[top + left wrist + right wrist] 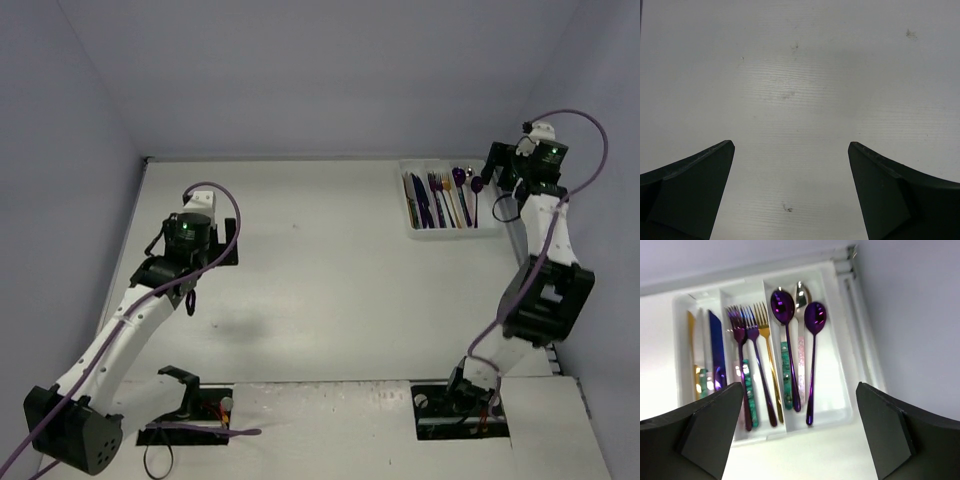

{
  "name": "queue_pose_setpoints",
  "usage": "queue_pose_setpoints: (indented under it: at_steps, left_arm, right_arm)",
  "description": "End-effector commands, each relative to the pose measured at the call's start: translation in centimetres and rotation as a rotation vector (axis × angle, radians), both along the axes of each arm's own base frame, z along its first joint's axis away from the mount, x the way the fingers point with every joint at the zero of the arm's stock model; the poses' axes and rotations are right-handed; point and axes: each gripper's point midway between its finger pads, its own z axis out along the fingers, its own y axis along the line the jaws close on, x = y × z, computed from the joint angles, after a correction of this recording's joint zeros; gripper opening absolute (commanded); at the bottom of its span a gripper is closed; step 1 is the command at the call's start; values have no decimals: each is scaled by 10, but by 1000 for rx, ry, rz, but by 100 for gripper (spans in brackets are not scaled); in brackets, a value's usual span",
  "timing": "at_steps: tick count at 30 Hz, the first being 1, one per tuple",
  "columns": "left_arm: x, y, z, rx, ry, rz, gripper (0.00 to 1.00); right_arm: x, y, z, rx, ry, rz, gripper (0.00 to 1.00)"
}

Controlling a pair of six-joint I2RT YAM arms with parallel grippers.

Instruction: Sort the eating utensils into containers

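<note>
The white tray (452, 232) sits at the far right of the table and holds the eating utensils (440, 200). In the right wrist view its left compartment holds gold, silver and dark blue knives (715, 342). Its middle compartment holds purple and gold forks (747, 327). Its right compartment (840, 407) holds purple and silver spoons (814, 320). My right gripper (799, 385) is open and empty, raised by the tray's right side. My left gripper (791, 143) is open and empty above bare table at the left (178, 280).
The right wall (920, 315) runs close beside the tray, and the back wall (320, 80) lies just beyond it. The white tabletop (800, 75) under the left gripper shows only small scuff marks. Both arm bases stand at the near edge.
</note>
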Motion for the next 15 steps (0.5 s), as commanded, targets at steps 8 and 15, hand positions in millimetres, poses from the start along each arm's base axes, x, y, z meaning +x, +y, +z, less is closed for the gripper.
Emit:
queue_pose_setpoints:
  at_steps: [8, 15]
  left_arm:
    - [4, 12, 38, -23, -144, 58, 97]
    - [-3, 13, 42, -31, -161, 41, 98]
  right_arm:
    - [-117, 59, 146, 122, -369, -93, 100]
    - [-172, 115, 131, 147, -365, -74, 100]
